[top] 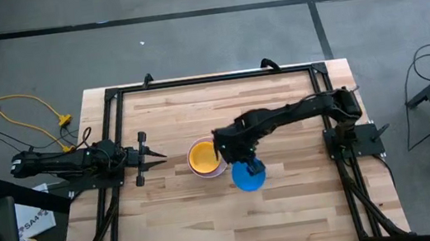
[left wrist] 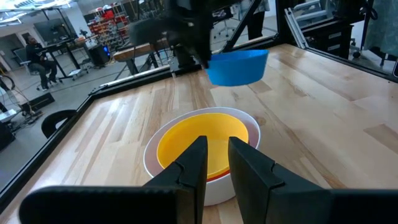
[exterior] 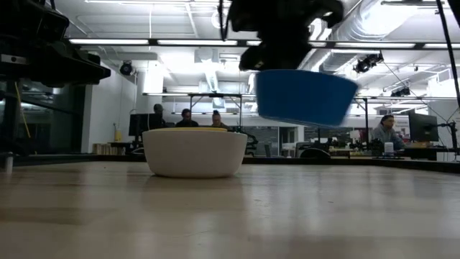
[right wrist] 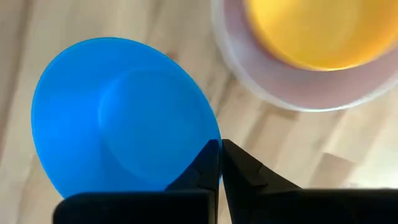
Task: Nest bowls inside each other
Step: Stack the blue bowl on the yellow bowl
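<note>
A white bowl stands on its base at the table's middle. A yellow bowl is nested in it, and a red rim shows between the two. A blue bowl hangs in the air just right of and nearer than this stack, with my right gripper shut on it. My left gripper waits level at the table's left side and points at the stack. Its fingers stand a narrow gap apart with nothing between them. My right gripper pinches the blue bowl's rim on the side toward the stack, one finger inside the bowl and one outside. The fingers come from above, pointing steeply down. The bowl hangs mouth up, slightly tilted, lifted clear of the table.
A black frame runs along the table's edges. Bare wood lies along the near side and the far side. People sit at desks in the room beyond the table.
</note>
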You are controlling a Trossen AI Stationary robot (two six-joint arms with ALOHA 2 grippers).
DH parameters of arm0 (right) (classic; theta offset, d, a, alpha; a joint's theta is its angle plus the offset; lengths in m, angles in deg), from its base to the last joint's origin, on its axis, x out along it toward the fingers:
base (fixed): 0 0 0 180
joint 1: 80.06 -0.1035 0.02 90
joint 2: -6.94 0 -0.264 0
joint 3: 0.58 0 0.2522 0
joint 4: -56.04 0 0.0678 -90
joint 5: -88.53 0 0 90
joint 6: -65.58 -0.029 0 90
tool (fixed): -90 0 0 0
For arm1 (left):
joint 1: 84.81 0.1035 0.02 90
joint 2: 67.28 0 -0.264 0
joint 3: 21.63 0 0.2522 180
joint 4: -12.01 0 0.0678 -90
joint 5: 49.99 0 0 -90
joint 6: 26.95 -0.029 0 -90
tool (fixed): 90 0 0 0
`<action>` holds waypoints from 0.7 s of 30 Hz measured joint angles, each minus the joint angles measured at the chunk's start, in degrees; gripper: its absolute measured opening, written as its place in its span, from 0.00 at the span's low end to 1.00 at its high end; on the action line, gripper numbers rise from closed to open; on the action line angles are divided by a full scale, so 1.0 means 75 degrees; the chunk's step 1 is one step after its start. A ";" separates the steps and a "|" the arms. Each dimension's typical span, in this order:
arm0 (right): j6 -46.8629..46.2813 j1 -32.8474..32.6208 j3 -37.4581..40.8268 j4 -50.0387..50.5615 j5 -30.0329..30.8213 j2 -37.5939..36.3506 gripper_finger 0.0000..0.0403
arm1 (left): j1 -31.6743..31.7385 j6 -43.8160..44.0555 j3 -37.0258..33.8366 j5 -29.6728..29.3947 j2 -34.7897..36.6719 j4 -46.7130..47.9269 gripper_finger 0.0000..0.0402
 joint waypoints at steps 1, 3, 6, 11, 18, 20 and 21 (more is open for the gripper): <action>-0.0092 0.0069 -0.0127 -0.0012 0.0080 0.0060 0.01 | 0.0000 0.0000 0.0000 0.0000 -0.0001 -0.0001 0.16; -0.0344 0.0201 -0.0341 -0.0036 0.0294 0.0174 0.01 | 0.0000 0.0001 0.0002 0.0000 0.0001 -0.0001 0.16; -0.0701 0.0357 -0.0588 -0.0075 0.0539 0.0268 0.01 | 0.0000 0.0000 0.0000 0.0000 -0.0002 -0.0001 0.16; -0.1761 0.0458 -0.0615 -0.0177 0.0837 0.0269 0.01 | 0.0000 0.0001 0.0000 0.0000 -0.0002 -0.0001 0.16; -0.2992 0.0462 -0.0615 -0.0807 0.0449 0.0268 0.01 | 0.0000 0.0001 0.0001 0.0000 -0.0002 0.0001 0.16; -0.3255 0.0464 -0.0615 -0.1055 0.0343 0.0268 0.01 | -0.0001 0.0001 0.0000 0.0000 -0.0002 -0.0001 0.16; -0.3405 0.0481 -0.0615 -0.1136 0.0332 0.0268 0.01 | 0.0000 0.0003 0.0001 0.0000 -0.0002 0.0002 0.16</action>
